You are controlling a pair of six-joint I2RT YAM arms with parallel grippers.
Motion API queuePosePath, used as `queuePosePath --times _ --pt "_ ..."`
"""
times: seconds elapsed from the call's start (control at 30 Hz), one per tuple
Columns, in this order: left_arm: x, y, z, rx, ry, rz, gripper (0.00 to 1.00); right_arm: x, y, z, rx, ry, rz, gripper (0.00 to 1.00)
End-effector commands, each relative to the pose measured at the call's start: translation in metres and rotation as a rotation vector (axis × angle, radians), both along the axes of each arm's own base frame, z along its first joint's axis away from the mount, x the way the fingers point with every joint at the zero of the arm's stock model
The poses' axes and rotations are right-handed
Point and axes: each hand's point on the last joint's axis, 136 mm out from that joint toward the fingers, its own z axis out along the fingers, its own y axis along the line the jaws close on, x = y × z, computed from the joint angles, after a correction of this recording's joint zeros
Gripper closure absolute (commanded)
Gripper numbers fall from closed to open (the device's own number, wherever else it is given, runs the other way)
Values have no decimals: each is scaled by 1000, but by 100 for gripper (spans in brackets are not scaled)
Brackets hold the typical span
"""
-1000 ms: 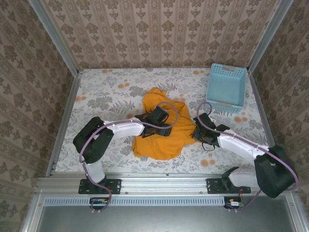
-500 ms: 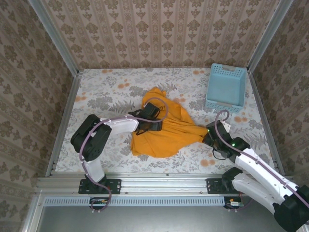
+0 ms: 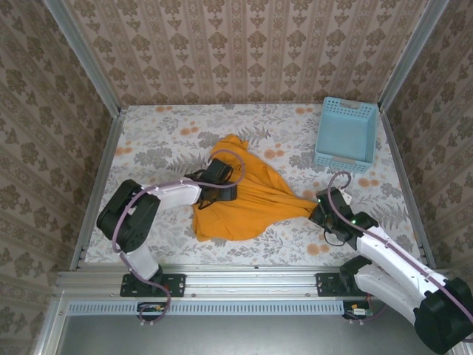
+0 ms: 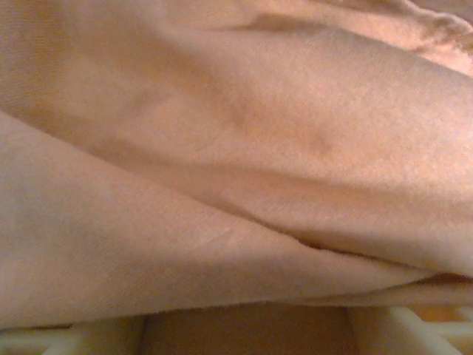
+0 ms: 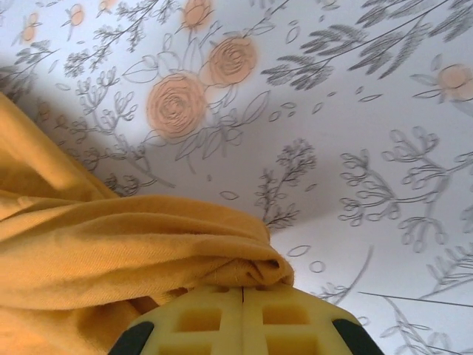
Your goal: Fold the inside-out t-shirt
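Rightward and toward the near edge went the right gripper (image 3: 318, 212) over the past second, drawing a corner of the inside-out t-shirt (image 3: 247, 203) out into a taut point, while the left gripper (image 3: 216, 186) shifted left across the cloth. The shirt lay on the flowered table (image 3: 155, 140), left of centre and well apart from the blue basket (image 3: 346, 133) at the far right. Its long axis ran roughly left to right, dipping toward the near right, with the narrow end pointing at the right gripper and the broad, rumpled end under the left one. In the right wrist view the fingers (image 5: 199, 318) were pressed together, pinching a bunched fold of cloth. In the left wrist view the pale fingers (image 4: 66, 339) stood spread, with shirt fabric lying close across them.
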Motion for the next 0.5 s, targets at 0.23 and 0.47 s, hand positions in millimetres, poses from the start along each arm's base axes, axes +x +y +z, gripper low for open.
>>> queuePosePath --times 0.23,0.47 --pt "-24 20 -16 62 68 3 29 28 66 42 266 -255 288 100" --pt "-21 10 -22 147 76 -31 29 26 53 83 163 -365 294 100"
